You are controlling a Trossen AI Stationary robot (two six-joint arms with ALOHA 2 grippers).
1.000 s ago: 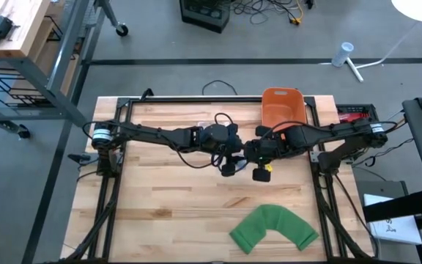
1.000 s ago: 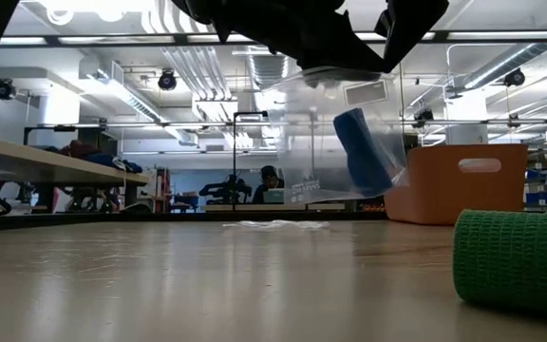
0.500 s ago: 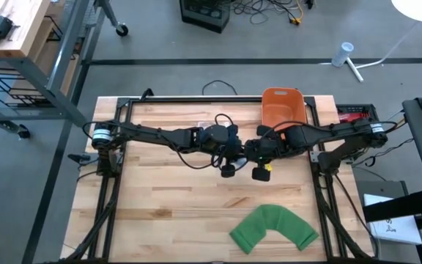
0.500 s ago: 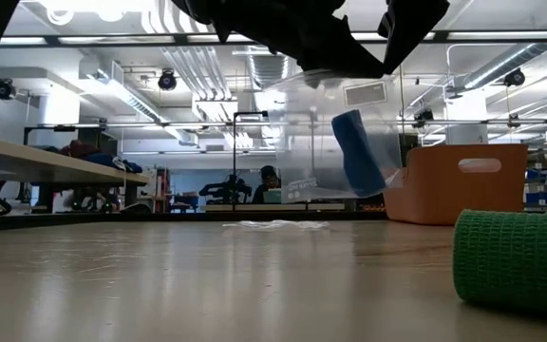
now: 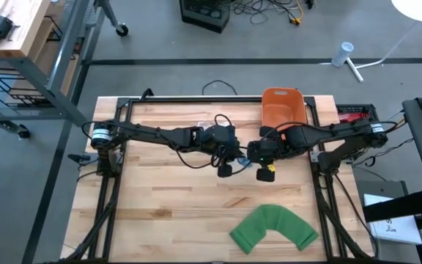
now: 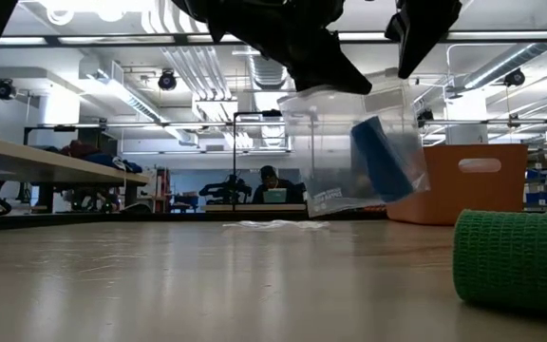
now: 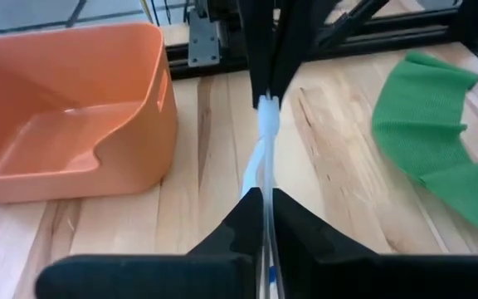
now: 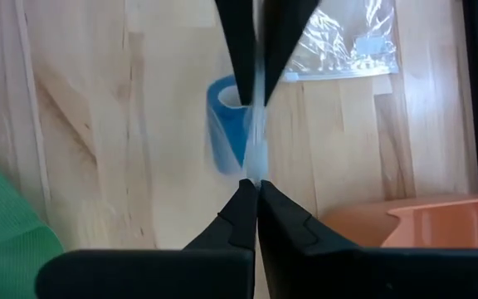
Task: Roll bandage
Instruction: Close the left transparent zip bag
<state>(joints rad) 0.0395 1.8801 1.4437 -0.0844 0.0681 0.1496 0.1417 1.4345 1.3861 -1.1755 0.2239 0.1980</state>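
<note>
A clear plastic bag (image 6: pixel 335 152) with a blue bandage roll (image 6: pixel 383 157) inside hangs above the table between my two grippers. My left gripper (image 5: pixel 229 160) and my right gripper (image 5: pixel 258 158) face each other over the table's middle, each shut on the bag's top edge. The roll also shows through the bag in the right wrist view (image 8: pixel 226 124). A green bandage (image 5: pixel 273 227) lies bent and partly unrolled on the table near its front right. My left gripper pinches the bag's top edge (image 7: pixel 265 203) between its two fingers. The fingers come slanting down, from the table's left. The bag hangs below, clear of the table. My right gripper pinches the bag's top edge (image 8: pixel 253 170) between its two fingers, opposite my left gripper. The fingers come nearly straight down, from the table's right. The bag with the roll hangs below them, clear of the table.
An orange bin (image 5: pixel 282 106) stands at the far edge, right of the middle. A second clear wrapper (image 8: pixel 347 37) lies flat on the table beyond the grippers. A person sits in the room behind (image 6: pixel 273 185).
My left gripper has shut on the bag, and my grippers have moved a little apart, the right one toward the table's right edge. The bag has swung that way with the blue roll inside and hangs a little lower, still clear of the table.
</note>
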